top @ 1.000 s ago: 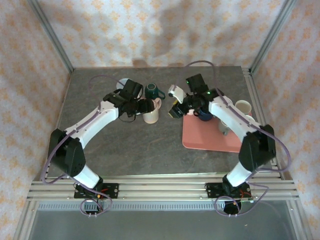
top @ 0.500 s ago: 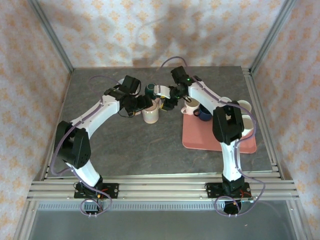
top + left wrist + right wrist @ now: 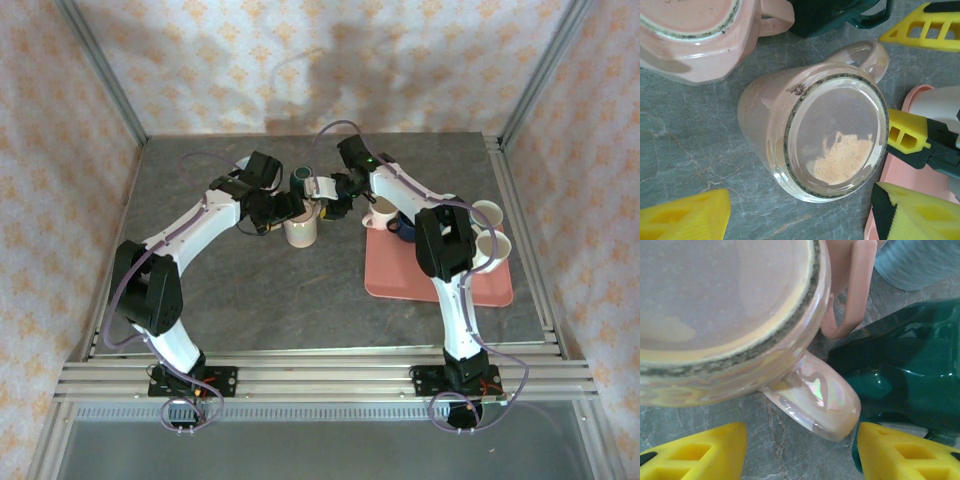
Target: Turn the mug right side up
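Observation:
The mug [image 3: 301, 231] is pearly pink and stands upside down on the grey table, its flat base [image 3: 835, 140] facing up. Its handle [image 3: 820, 400] sticks out sideways between the yellow fingers of my right gripper [image 3: 800, 455], which is open; the right-hand finger [image 3: 910, 455] is close to the handle's end and the other stands well apart. My left gripper [image 3: 800, 220] is open on the mug's other side, its fingertips [image 3: 685, 215] flanking the mug's near edge without touching it. From above, both grippers meet at the mug [image 3: 285, 210] [image 3: 330, 200].
A dark green mug [image 3: 302, 178] stands just behind the pink one. Beside it, another pink mug [image 3: 690, 35] is base up. A pink tray [image 3: 440, 285] on the right carries a blue mug [image 3: 405, 225] and white mugs [image 3: 487, 213].
My right arm has swung left from over the tray to the mug, and its fingers now straddle the handle. The left gripper has stayed beside the mug.

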Robot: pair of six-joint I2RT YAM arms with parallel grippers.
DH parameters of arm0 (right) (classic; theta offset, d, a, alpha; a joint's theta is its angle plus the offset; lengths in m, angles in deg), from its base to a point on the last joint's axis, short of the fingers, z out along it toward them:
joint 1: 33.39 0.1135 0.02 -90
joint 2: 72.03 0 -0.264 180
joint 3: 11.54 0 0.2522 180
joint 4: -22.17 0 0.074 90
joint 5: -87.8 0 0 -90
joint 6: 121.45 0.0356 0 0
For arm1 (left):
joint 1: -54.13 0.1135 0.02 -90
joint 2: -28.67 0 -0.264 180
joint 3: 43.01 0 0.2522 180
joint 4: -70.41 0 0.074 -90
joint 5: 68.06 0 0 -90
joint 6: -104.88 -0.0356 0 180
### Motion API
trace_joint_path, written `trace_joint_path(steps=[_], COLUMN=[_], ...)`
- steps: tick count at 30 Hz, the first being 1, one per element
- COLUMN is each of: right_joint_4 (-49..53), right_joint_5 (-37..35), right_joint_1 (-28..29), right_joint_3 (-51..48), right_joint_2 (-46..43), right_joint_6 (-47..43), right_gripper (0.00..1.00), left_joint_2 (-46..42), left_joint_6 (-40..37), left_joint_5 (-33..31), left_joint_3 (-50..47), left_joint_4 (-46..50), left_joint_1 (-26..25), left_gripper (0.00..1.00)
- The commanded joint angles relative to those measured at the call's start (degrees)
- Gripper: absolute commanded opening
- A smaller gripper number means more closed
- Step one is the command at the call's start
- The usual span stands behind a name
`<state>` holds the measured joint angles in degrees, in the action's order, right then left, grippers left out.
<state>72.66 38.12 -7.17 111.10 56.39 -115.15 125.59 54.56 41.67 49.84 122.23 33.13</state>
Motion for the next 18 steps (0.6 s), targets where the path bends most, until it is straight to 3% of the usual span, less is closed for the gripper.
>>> trace_joint_path(steps=[1,8,18], right_joint_4=[-4.25,0.02,7.34], right_joint_5=[0.76,3.45,3.22], right_joint_1=[-0.09,0.51,1.72], right_joint_3=[0.82,3.27,3.15], right_joint_2=[-0.4,1.28,1.26], right_joint_6=[-1.1,-5.3,-11.11], right_gripper=[0.61,0.59,0.48], left_joint_2=[-0.51,-0.8,-1.03], left_joint_6=[1.01,1.71,2.5], left_joint_5=[-0.04,0.19,-0.36], left_joint_3=[0.13,-1.72,-2.22], left_joint_4=[1.71,1.1,1.33], left_joint_1=[-0.19,-0.19,-0.01], left_gripper=[0.75,0.75,0.75])
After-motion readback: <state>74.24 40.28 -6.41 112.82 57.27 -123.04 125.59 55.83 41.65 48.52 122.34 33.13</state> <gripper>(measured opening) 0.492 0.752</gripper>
